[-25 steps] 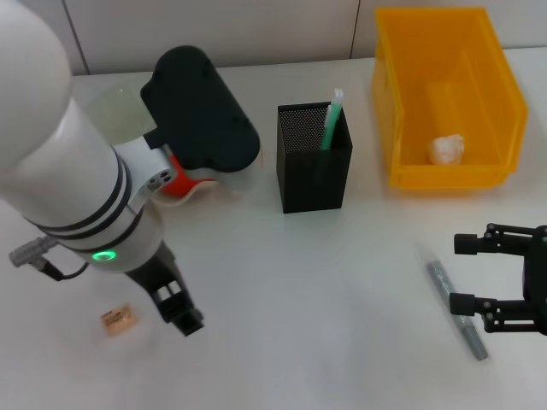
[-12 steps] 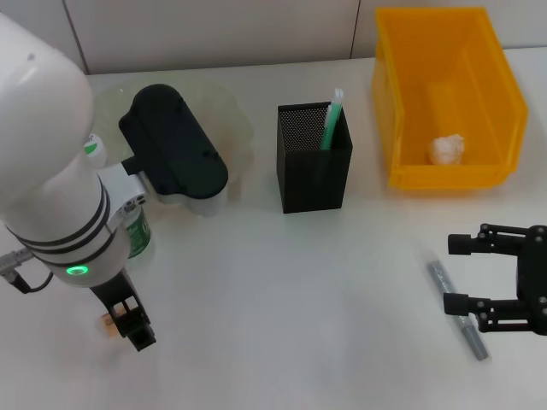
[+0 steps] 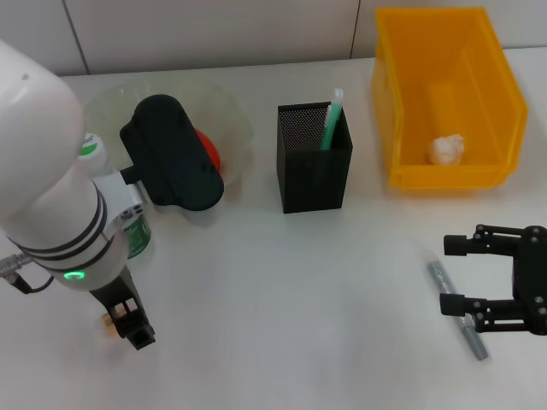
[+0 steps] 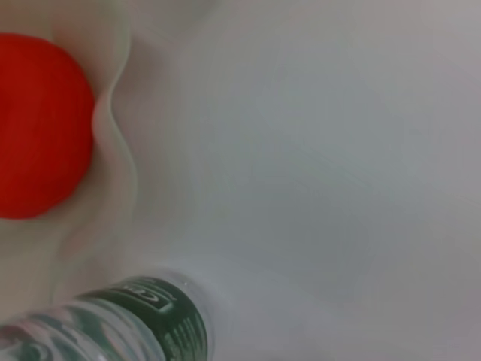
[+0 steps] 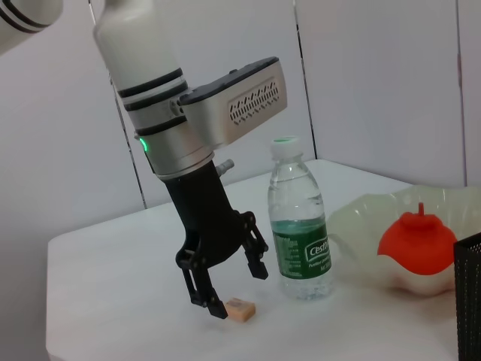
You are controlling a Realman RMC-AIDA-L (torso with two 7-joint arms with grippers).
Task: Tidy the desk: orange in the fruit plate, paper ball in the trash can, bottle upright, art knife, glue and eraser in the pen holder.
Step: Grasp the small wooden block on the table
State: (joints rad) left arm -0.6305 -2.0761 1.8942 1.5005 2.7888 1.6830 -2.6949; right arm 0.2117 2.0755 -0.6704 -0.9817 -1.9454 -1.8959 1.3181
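My left gripper (image 3: 128, 325) hangs open just above the table at the front left, its fingers (image 5: 218, 308) right beside the small tan eraser (image 5: 240, 309), not holding it. The bottle (image 3: 128, 232) stands upright behind it. The orange (image 3: 206, 150) lies in the clear fruit plate (image 3: 235, 120). A green glue stick (image 3: 331, 120) stands in the black mesh pen holder (image 3: 314, 162). The paper ball (image 3: 447, 149) lies in the yellow trash can (image 3: 504, 94). My right gripper (image 3: 451, 273) is open at the front right, with the grey art knife (image 3: 461, 316) on the table well below its fingers.
The left arm's dark wrist housing (image 3: 171, 154) hangs over part of the plate. In the left wrist view the orange (image 4: 37, 124), the plate's wavy rim (image 4: 120, 150) and the bottle (image 4: 128, 323) lie close below. Bare white table stretches between the pen holder and the front edge.
The left arm swung left, uncovering the upright bottle and the orange in the plate. Its gripper came down beside the eraser. The right gripper edged slightly left over the knife.
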